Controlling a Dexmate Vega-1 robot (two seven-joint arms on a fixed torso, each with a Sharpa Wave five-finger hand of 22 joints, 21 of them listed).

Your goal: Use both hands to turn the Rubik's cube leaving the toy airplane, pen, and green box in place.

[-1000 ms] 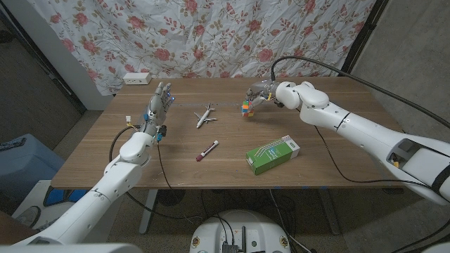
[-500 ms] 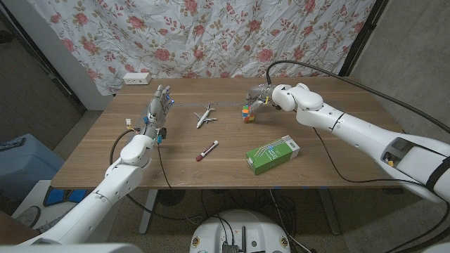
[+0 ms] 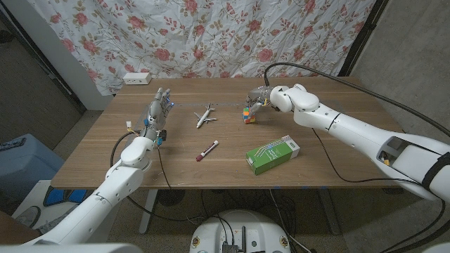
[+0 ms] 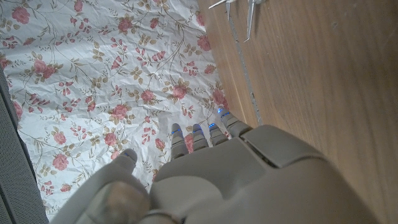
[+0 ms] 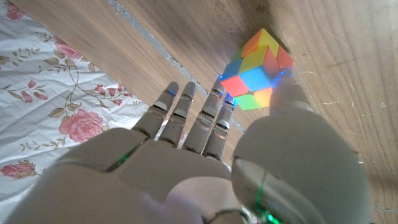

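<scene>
Head view: the Rubik's cube point(image 3: 247, 114) was seen on the wooden table point(image 3: 337, 151), toward the floral curtain point(image 3: 211, 35). The right hand point(image 3: 259, 96) was placed against the cube's curtain side; in the right wrist view its thumb lay on the cube point(image 5: 256, 70) with the fingers point(image 5: 186, 118) extended beside it, so whether it was gripped cannot be told. Left of the cube lay the toy airplane point(image 3: 204, 116), nearer the robot the pen point(image 3: 207, 150) and green box point(image 3: 273, 154). Far left of the cube, the left hand point(image 3: 159, 109) was held up, fingers extended, nothing in it.
</scene>
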